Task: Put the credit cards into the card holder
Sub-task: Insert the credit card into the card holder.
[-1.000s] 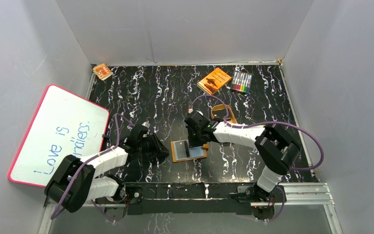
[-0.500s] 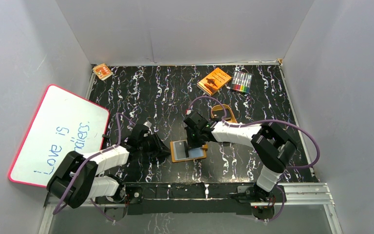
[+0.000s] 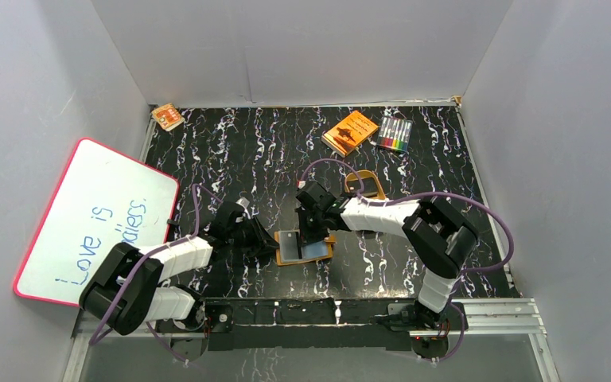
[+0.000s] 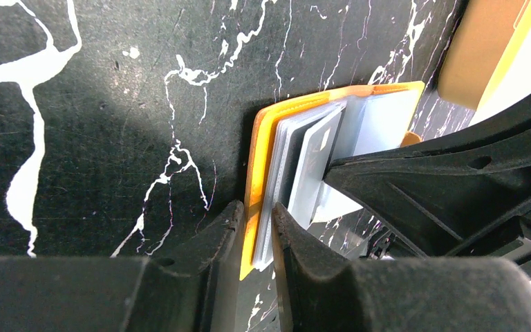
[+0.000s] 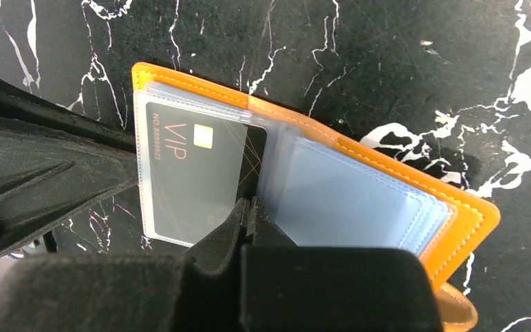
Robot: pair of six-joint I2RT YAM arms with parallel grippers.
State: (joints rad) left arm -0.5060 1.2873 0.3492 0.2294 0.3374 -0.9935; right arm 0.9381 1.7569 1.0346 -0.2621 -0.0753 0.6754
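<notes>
Orange-tan leather bifold card holder (image 3: pixel 305 248), open on black white-veined table (image 3: pixel 231 151), near centre. Left cover edge pinched by left gripper (image 4: pixel 256 232). Right gripper (image 5: pixel 249 207) clenched on nothing, tips pressed at the fold. Dark VIP-printed card (image 5: pixel 193 173) sleeved left; pale blue plastic sleeves right.

Overhead view down over whole table (image 3: pixel 247 159); two close wrist views, opposite sides, same card holder (image 5: pixel 473 218)

Card holder (image 5: pixel 471 216) upper edge partly behind right hand (image 5: pixel 249 206)
</notes>
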